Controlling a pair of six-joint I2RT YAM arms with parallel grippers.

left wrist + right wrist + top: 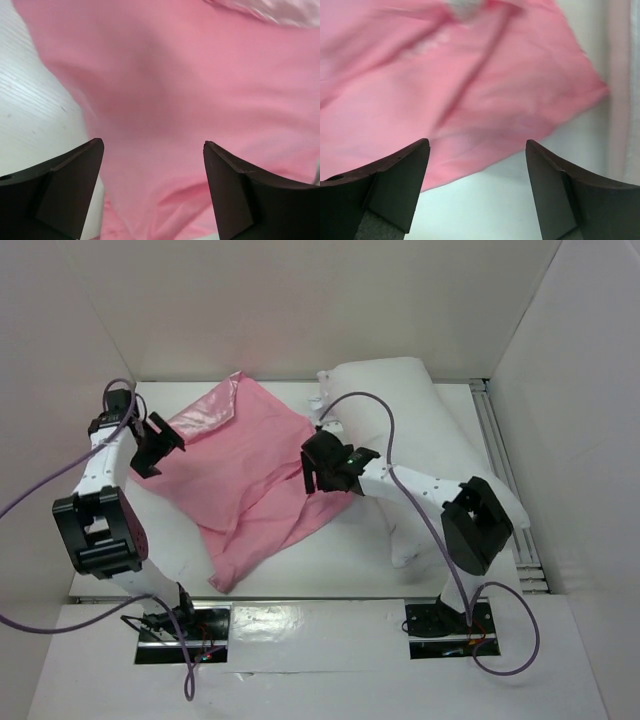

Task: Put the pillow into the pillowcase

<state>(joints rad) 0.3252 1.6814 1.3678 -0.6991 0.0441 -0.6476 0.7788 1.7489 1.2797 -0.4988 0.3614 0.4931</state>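
The pink pillowcase (250, 475) lies spread flat and rumpled on the white table, one corner near the front edge. The white pillow (420, 420) lies at the back right, partly under my right arm. My left gripper (165, 445) is open at the pillowcase's left edge; in the left wrist view the pink fabric (175, 100) fills the space past its spread fingers (154, 150). My right gripper (318, 472) is open over the pillowcase's right edge; in the right wrist view the fabric's edge (470, 100) lies just past the open fingers (477, 147), with bare table beneath them.
White walls enclose the table on the left, back and right. A metal rail (505, 455) runs along the right side. Purple cables (385, 440) loop over both arms. Bare table (340, 555) shows in front of the pillowcase.
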